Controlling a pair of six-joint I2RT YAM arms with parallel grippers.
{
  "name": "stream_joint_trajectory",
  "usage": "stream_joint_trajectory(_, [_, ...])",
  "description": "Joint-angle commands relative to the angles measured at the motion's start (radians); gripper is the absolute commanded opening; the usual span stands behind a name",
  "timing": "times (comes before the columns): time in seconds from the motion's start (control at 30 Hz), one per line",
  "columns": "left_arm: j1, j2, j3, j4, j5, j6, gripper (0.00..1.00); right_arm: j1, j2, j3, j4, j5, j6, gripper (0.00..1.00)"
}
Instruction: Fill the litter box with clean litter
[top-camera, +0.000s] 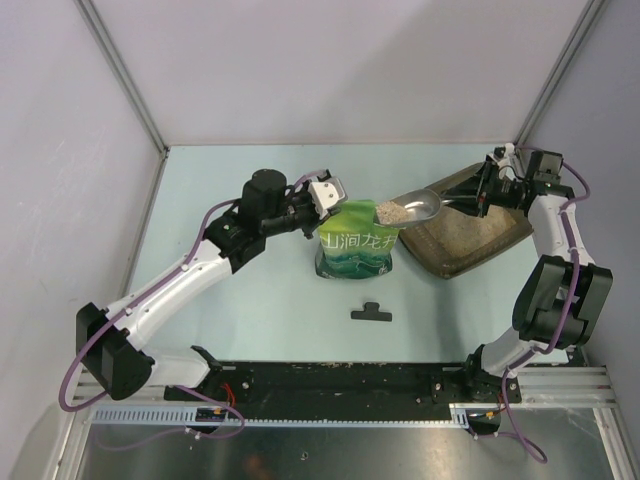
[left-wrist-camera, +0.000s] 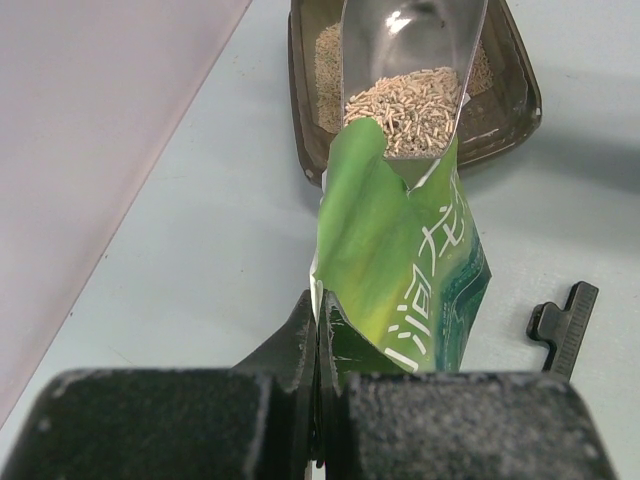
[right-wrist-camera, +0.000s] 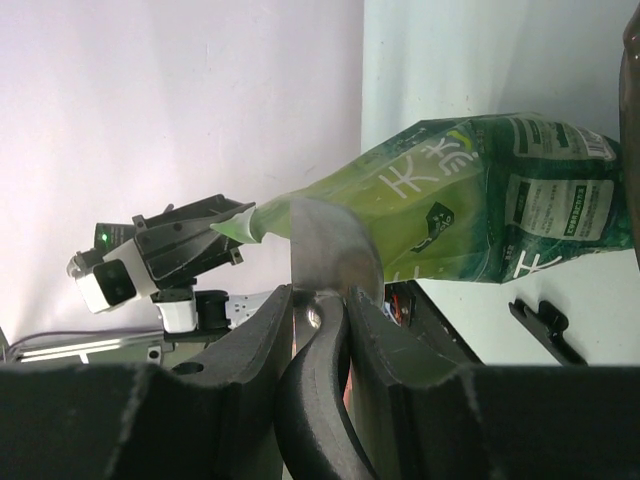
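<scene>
The brown litter box (top-camera: 505, 238) lies at the right with some pale litter (top-camera: 462, 233) in it. The green pouch bag (top-camera: 356, 250) stands just left of it. My left gripper (top-camera: 322, 196) is shut on the bag's top edge (left-wrist-camera: 322, 300) and holds it up. My right gripper (top-camera: 484, 192) is shut on the handle of the silver scoop (top-camera: 418, 205); the grip also shows in the right wrist view (right-wrist-camera: 318, 295). The scoop (left-wrist-camera: 415, 50) is over the bag's mouth, tilted tip down, and holds a heap of litter (left-wrist-camera: 412, 108). The litter box rim (left-wrist-camera: 518, 110) shows behind it.
A black clip (top-camera: 371, 313) lies on the table in front of the bag; it also shows in the left wrist view (left-wrist-camera: 563, 325). Grey walls close the left, back and right sides. The left arm's wrist (right-wrist-camera: 165, 250) shows beyond the bag (right-wrist-camera: 480, 195).
</scene>
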Motion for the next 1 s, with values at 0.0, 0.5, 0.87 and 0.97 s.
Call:
stream_joint_trajectory(0.0, [0.011,-0.022,0.070,0.062,-0.025,0.024,0.00,-0.011,-0.017,0.001,-0.001,-0.069,-0.018,0.00])
stream_joint_trajectory(0.5, [0.011,0.039,0.118,0.064,-0.013,0.048,0.00,-0.199,-0.019,0.003,0.163,-0.166,0.137,0.00])
stream_joint_trajectory(0.87, [0.011,0.062,0.150,0.064,0.019,0.013,0.00,-0.460,-0.005,0.001,0.105,0.047,-0.013,0.00])
stream_joint_trajectory(0.97, [0.011,0.056,0.150,0.064,0.016,0.010,0.00,-0.492,-0.064,0.001,0.059,0.231,-0.115,0.00])
